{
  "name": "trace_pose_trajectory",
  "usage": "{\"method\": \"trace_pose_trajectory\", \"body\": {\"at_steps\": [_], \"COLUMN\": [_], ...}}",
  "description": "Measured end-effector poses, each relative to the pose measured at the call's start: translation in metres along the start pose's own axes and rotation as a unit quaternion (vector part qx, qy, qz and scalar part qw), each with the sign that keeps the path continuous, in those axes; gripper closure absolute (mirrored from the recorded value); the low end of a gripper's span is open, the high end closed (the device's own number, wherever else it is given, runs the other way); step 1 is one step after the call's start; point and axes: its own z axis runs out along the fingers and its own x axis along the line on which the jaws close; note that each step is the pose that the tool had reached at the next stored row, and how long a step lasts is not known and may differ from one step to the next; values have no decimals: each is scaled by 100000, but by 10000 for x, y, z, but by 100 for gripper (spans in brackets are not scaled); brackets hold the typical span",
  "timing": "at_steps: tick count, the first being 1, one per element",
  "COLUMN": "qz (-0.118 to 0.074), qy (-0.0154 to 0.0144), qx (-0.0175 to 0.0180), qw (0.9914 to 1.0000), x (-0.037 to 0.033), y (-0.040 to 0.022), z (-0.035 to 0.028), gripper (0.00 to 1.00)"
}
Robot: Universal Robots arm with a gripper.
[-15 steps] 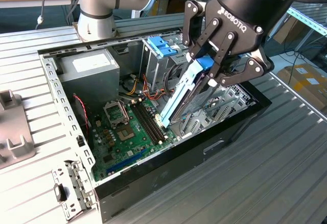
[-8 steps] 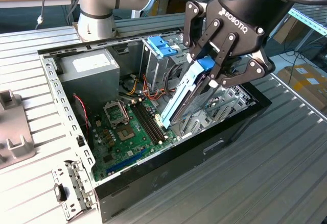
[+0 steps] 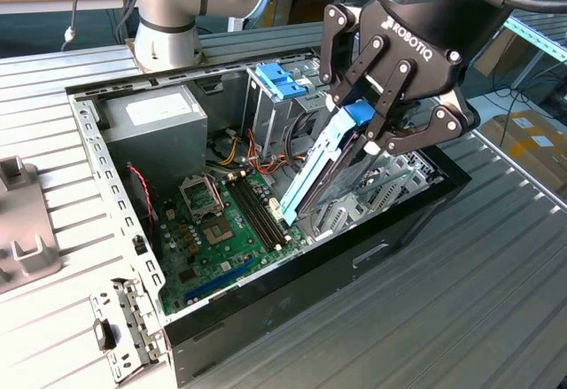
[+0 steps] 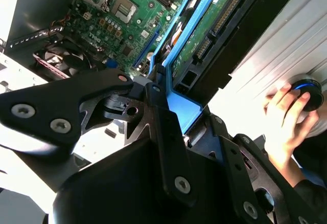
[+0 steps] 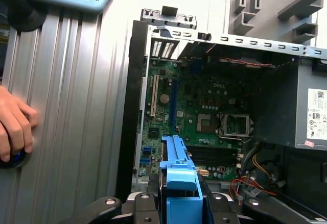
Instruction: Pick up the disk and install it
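Note:
The disk (image 3: 321, 175), a flat grey drive in a light-blue rail bracket, hangs steeply tilted over the open computer case (image 3: 390, 256). Its lower end sits just above the memory slots and the metal drive bay (image 3: 390, 181). My gripper (image 3: 361, 123) is shut on the disk's upper end, at the blue tab. In the second wrist view the disk (image 4: 204, 25) shows its green circuit side and blue rail running away from the gripper (image 4: 171, 106). In the first wrist view the blue bracket (image 5: 176, 165) rises between the fingers of the gripper (image 5: 179, 203).
Inside the case lie the green motherboard (image 3: 221, 229), the grey power supply (image 3: 155, 123) and a blue piece with two tabs (image 3: 276, 79) at the back. A person's hand (image 5: 13, 127) rests on a round knob beside the case. A grey fixture (image 3: 22, 229) sits at the exterior view's left.

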Motion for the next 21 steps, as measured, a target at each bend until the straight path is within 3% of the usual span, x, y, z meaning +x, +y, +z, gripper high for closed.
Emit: {"method": "trace_pose_trajectory", "body": {"at_steps": [21], "qz": [2], "qy": [6], "qx": [-3], "qw": [100000], "x": [58], "y": [-7], "z": [2], "gripper": [63]}}
